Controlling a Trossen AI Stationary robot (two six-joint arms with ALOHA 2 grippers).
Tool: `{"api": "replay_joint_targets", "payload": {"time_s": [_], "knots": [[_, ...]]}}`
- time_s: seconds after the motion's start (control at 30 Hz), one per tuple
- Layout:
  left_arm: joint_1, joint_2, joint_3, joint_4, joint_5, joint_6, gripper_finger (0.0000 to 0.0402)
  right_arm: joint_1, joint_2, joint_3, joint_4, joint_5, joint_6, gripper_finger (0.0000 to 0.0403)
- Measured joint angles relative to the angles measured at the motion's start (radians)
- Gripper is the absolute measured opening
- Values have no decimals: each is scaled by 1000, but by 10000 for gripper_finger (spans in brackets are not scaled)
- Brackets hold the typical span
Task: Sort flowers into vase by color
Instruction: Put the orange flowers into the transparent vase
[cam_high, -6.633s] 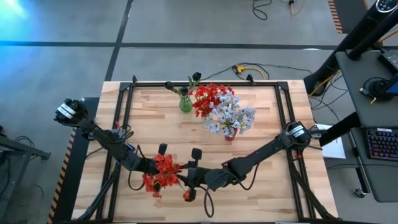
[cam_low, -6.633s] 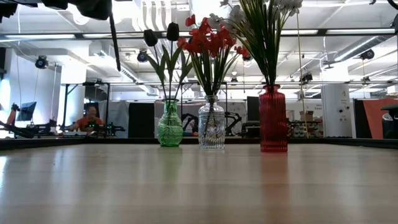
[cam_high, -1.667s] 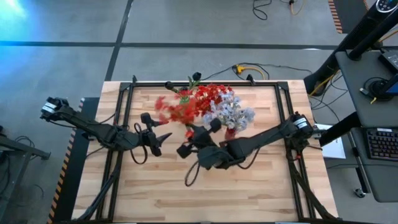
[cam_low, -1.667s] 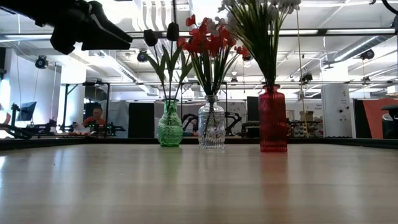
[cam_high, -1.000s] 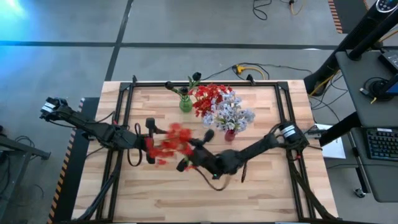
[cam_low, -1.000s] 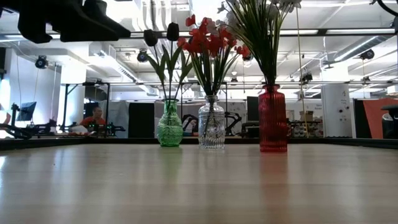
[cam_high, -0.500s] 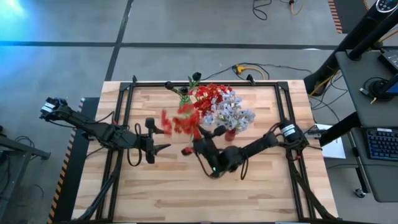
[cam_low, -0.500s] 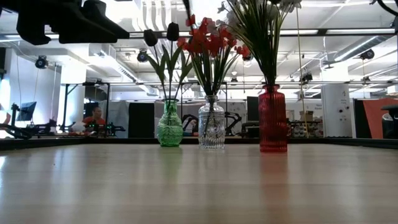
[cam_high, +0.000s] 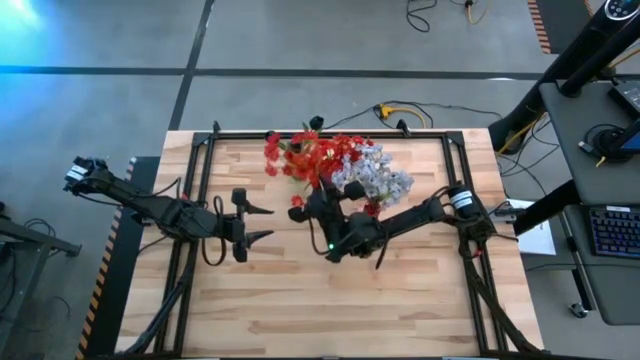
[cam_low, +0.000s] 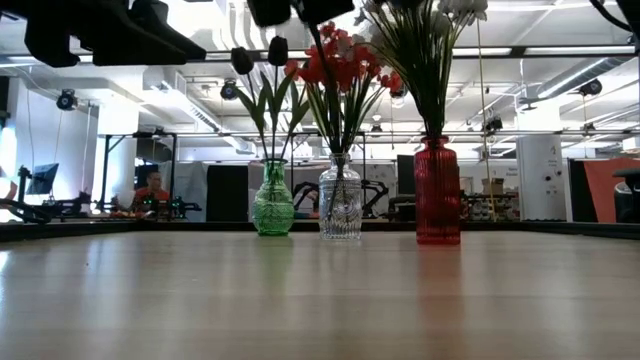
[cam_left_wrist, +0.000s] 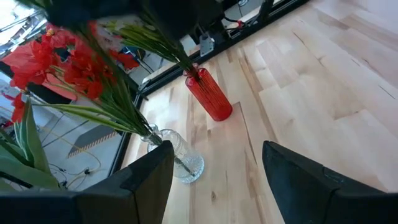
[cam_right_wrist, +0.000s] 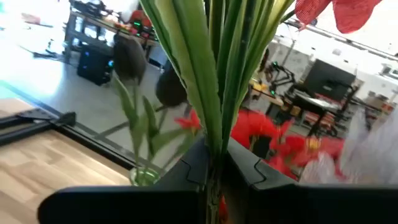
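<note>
Three vases stand in a row at the table's far side: a green vase (cam_low: 273, 203) with dark buds (cam_low: 277, 50), a clear vase (cam_low: 340, 204) with red flowers (cam_low: 340, 70), and a red vase (cam_low: 438, 192) with pale blossoms (cam_high: 378, 180). My right gripper (cam_high: 313, 197) hovers just in front of them, shut on a red flower spray (cam_high: 285, 155) whose blossoms reach over the green vase. My left gripper (cam_high: 262, 224) waits open to the left, holding nothing. My right gripper pinches the red spray's bundle of green stems (cam_right_wrist: 211, 140) between its two fingers, which lie across the stems. The spray is lifted clear of the table, and its leaves (cam_right_wrist: 205, 56) and blossoms (cam_right_wrist: 345, 15) fan out beyond the fingers.
A black frame (cam_high: 330, 134) runs along the table's far and side edges. Bare wood (cam_high: 330, 310) fills the near half of the table. Cables (cam_high: 390, 110) lie on the floor beyond the far edge. A person (cam_low: 152, 190) sits far back in the room.
My right gripper has swung with the red spray from beside my left gripper toward the table's far edge and the vases, turning as it went. The blossoms now sit over the green and clear vases. My left gripper has opened and moved back to the left.
</note>
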Motion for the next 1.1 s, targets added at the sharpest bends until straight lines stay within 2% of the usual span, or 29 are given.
{"api": "replay_joint_targets", "payload": {"time_s": [0.17,0.37,0.43,0.5,0.6,0.7,0.77,0.83,1.1], "knots": [[0,-6,0,1,0,3,227,32,0,89,-194,5,73,15],[0,-6,0,1,0,3,227,71,0,209,-587,-10,357,15],[0,-6,0,1,0,3,227,88,2,253,-753,-40,502,15],[0,-6,0,1,1,3,227,100,3,309,-938,-119,668,15],[0,-4,0,1,1,3,227,103,3,421,-1283,-207,926,15],[0,-4,0,1,2,1,227,73,3,525,-1653,-306,1191,15],[0,-4,0,1,2,0,227,45,3,573,-1845,-363,1289,15],[0,-4,0,1,2,0,227,22,3,583,-1926,-345,1332,15],[0,-3,0,0,2,0,227,8,3,526,-1925,-297,1319,15]]}}
